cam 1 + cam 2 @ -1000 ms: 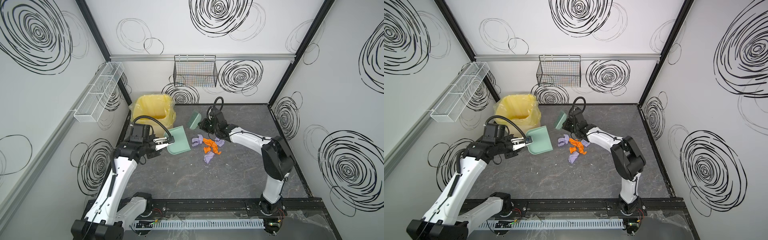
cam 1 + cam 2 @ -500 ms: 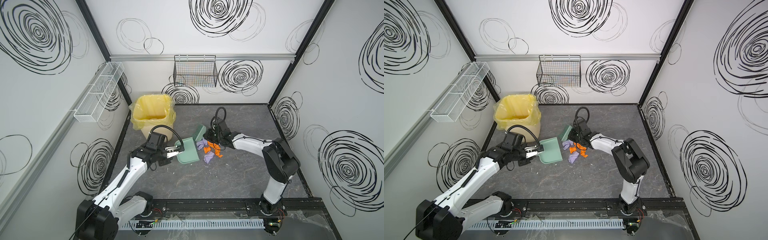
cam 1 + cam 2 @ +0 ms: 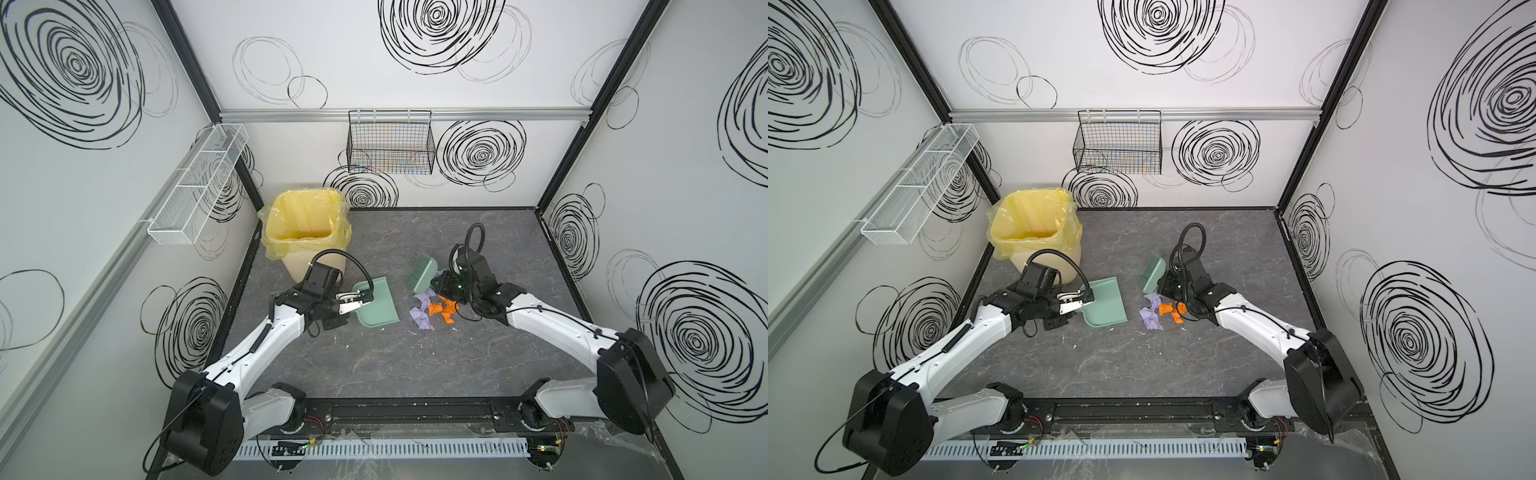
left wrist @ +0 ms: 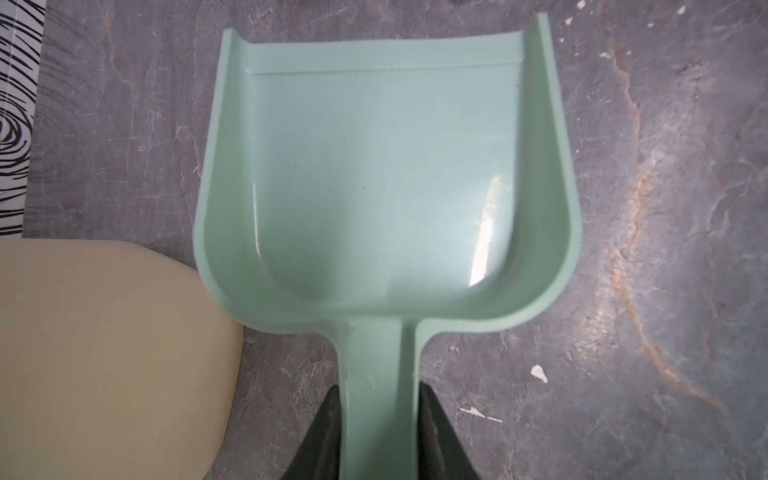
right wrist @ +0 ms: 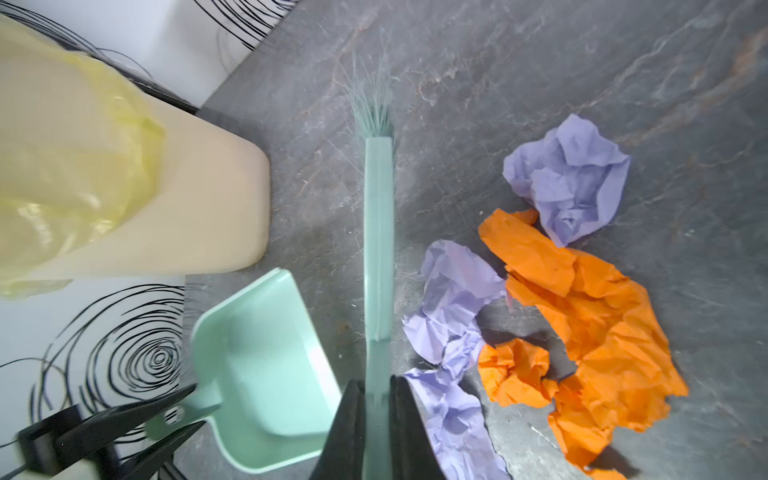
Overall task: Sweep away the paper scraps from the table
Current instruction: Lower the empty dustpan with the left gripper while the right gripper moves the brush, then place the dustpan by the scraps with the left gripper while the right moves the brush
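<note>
The paper scraps [image 3: 432,309] [image 3: 1162,312] [image 5: 573,299] are crumpled orange and lilac wads, bunched together mid-table. My left gripper [image 3: 352,301] [image 3: 1079,303] [image 4: 379,388] is shut on the handle of the mint-green dustpan [image 3: 379,305] [image 3: 1105,302] [image 4: 386,174]. The pan is empty and its mouth faces right towards the scraps. My right gripper [image 3: 441,283] [image 3: 1169,283] [image 5: 376,384] is shut on the handle of the green brush [image 3: 420,274] [image 3: 1152,274] [image 5: 378,232]. The brush stands between the dustpan [image 5: 266,374] and the scraps, with its bristles pointing left.
A cream bin with a yellow liner [image 3: 305,232] [image 3: 1034,232] [image 4: 104,353] [image 5: 124,187] stands at the far left, just behind the dustpan. On the walls hang a black wire basket [image 3: 390,143] and a white mesh rack [image 3: 199,183]. Small white flecks dot the dark table [image 3: 415,365].
The left arm has dropped lower and carried the dustpan away from the bin, nearer and to the right, beside the scraps. The right gripper has brought the brush nearer and slightly right.
</note>
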You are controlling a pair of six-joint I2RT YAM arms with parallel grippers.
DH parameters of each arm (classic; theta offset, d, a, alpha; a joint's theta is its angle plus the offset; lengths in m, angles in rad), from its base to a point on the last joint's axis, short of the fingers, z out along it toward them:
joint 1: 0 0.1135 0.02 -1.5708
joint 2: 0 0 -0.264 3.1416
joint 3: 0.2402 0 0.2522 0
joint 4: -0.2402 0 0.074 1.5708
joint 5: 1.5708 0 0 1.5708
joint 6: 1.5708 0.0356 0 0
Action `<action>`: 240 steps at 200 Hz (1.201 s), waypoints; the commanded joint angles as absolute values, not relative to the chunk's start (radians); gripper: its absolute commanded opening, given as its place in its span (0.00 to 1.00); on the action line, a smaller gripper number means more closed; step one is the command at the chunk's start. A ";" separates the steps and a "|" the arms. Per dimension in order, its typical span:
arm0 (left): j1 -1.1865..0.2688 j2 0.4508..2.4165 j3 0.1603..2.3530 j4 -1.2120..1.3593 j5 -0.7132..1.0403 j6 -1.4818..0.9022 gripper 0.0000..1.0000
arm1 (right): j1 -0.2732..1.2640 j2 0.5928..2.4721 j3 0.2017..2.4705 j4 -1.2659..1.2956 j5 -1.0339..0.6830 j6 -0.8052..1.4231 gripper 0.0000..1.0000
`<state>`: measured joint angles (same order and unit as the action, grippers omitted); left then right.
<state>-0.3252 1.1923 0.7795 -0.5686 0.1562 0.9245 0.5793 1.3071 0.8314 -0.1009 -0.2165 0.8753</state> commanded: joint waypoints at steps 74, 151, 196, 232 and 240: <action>-0.376 1.236 0.733 -0.506 0.180 0.891 0.00 | 0.484 1.105 0.929 -0.336 -0.038 0.618 0.00; -0.430 1.315 0.719 -0.480 0.148 0.837 0.00 | 0.464 1.298 1.146 -0.563 0.360 0.346 0.00; -0.432 1.372 0.755 -0.469 0.117 0.865 0.00 | 0.520 1.494 1.258 -0.761 0.555 0.322 0.00; -0.435 1.413 0.795 -0.471 0.121 0.868 0.00 | 0.571 1.697 1.350 -0.964 0.618 0.456 0.00; -0.437 1.421 0.801 -0.471 0.123 0.865 0.00 | 0.594 1.729 1.352 -0.971 0.627 0.460 0.00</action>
